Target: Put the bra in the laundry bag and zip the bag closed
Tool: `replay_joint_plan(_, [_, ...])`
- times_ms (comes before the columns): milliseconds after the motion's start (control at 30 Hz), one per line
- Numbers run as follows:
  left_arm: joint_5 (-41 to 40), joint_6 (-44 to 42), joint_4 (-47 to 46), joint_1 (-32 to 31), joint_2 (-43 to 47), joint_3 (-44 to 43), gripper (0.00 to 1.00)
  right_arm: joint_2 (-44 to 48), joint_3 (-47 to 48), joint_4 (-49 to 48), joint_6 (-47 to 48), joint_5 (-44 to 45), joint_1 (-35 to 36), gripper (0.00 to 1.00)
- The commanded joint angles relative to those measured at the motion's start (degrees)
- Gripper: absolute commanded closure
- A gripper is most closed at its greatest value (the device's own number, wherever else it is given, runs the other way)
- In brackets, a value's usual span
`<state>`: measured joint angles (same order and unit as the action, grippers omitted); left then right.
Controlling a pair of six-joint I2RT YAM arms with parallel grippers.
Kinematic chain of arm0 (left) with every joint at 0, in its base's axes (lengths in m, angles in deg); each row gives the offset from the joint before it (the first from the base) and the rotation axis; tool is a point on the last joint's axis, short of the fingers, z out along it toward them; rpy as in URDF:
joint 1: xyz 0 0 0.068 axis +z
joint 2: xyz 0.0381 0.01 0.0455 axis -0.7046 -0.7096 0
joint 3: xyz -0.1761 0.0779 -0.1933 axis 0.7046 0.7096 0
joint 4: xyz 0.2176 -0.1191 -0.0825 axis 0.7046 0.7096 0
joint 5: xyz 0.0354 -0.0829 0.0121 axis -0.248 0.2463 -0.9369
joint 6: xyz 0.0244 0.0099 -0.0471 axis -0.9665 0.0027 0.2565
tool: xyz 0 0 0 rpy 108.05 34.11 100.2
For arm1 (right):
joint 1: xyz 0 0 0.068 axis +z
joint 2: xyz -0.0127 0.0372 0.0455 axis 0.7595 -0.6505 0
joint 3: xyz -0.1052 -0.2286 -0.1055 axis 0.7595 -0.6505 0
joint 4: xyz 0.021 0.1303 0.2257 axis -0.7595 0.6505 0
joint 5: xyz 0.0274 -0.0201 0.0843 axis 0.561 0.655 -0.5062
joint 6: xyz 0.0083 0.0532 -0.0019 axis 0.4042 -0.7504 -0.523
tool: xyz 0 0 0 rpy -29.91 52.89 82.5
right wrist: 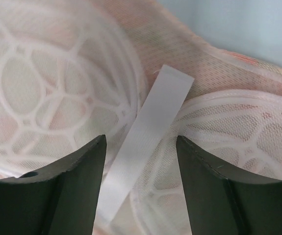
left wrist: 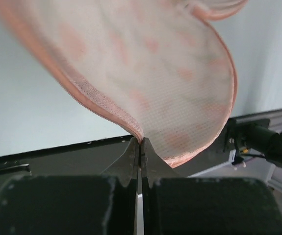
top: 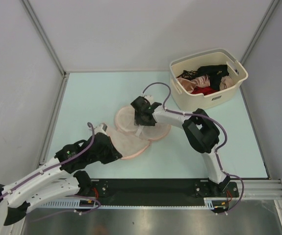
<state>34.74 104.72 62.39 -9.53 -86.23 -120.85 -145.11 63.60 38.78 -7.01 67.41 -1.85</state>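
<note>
The laundry bag (top: pixel 129 143) lies open on the table, pale pink inner side up. My left gripper (top: pixel 117 152) is shut on the bag's orange zip edge (left wrist: pixel 106 107) and holds the near half raised; mesh fills the upper middle of the left wrist view (left wrist: pixel 175 73). My right gripper (top: pixel 144 119) is open, low over the far half. In the right wrist view its jaws (right wrist: pixel 141 142) stand either side of a white strap (right wrist: pixel 153 122) between two white-ribbed mesh cups (right wrist: pixel 42 88). A black garment (top: pixel 213 72) lies in the basket; I cannot tell if it is the bra.
A cream plastic basket (top: pixel 224 93) with handles stands at the back right, holding pink, beige, red and black garments. Grey walls close the table at the back and both sides. A black rail (top: pixel 155 188) runs along the near edge.
</note>
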Motion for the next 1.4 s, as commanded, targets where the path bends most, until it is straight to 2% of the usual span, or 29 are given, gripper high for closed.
replay_joint_plan(0, [-5.59, 5.56, 8.00, 4.04, -2.15, -2.31, 1.00, -3.08, 1.48, 3.61, -4.93, 12.32, -7.14, 0.35])
replay_joint_plan(100, [-4.37, 2.15, 9.42, 11.94, -4.43, -3.54, 1.00, 0.69, -3.08, 2.92, -4.40, 11.37, -8.11, 0.36])
replay_joint_plan(233, [-1.20, -6.53, 6.18, 22.75, -8.20, -3.19, 1.00, 6.50, -10.20, -0.77, -0.11, 1.03, -7.24, 0.35])
replay_joint_plan(367, [-1.81, -15.08, 5.28, 35.22, -16.64, -6.61, 1.00, 14.05, -14.43, -1.92, 5.61, -10.85, -4.86, 0.24])
replay_joint_plan(467, [-5.67, -20.27, 6.25, 38.32, -24.46, -10.48, 1.00, 22.31, -15.67, -2.63, 8.78, -17.98, -4.77, 0.11])
replay_joint_plan(500, [-8.29, -21.06, 7.12, 38.42, -25.78, -12.06, 0.99, 24.42, -14.10, -2.54, 9.92, -18.69, -4.94, 0.10])
replay_joint_plan(567, [-9.19, -21.51, 7.92, 38.42, -26.94, -12.33, 0.79, 28.91, -11.20, -1.67, 12.29, -17.13, -6.87, 0.02])
replay_joint_plan(600, [-9.37, -21.51, 8.10, 38.42, -26.41, -12.07, 0.69, 29.88, -9.53, -1.14, 13.00, -16.51, -8.36, 0.01])
replay_joint_plan(633, [-8.93, -21.60, 8.10, 38.42, -24.76, -11.98, 0.51, 30.76, -5.33, -0.18, 13.35, -15.37, -11.59, 0.00])
replay_joint_plan(733, [-6.92, -23.44, 7.84, 38.33, -20.71, -12.51, 0.36, 29.72, 3.19, 0.89, 13.45, -12.47, -17.84, 0.00])
replay_joint_plan(767, [-6.21, -24.23, 7.66, 38.24, -20.09, -12.95, 0.33, 29.02, 5.06, 0.98, 13.27, -11.94, -22.13, 0.00])
replay_joint_plan(833, [-4.72, -26.43, 7.83, 37.89, -19.47, -14.61, 0.31, 27.00, 8.93, 0.28, 13.97, -10.97, -25.84, 0.00])
replay_joint_plan(967, [-0.86, -30.38, 4.94, 36.22, -20.25, -16.81, 0.33, 17.00, 21.65, 2.47, 14.41, -7.19, -36.02, 0.05])
replay_joint_plan(1033, [1.43, -32.75, 1.36, 35.61, -20.87, -17.61, 0.36, 13.56, 24.40, 2.47, 12.75, -5.17, -39.03, 0.07])
replay_joint_plan(1133, [6.26, -34.51, -3.49, 35.34, -22.19, -18.48, 0.37, 8.19, 26.78, 0.89, 9.69, -4.29, -44.04, 0.12])
replay_joint_plan(1200, [9.16, -35.92, -5.43, 35.34, -23.59, -19.53, 0.37, 5.12, 27.40, 0.19, 7.83, -2.28, -46.15, 0.11])
replay_joint_plan(1300, [9.26, -37.59, -6.05, 35.34, -25.43, -21.12, 0.36, 1.25, 28.10, -0.34, 4.66, -1.12, -48.70, 0.07])
replay_joint_plan(1367, [9.52, -38.29, -6.40, 35.34, -26.06, -21.56, 0.36, -0.34, 28.02, -1.74, 1.68, -1.30, -49.68, 0.09])
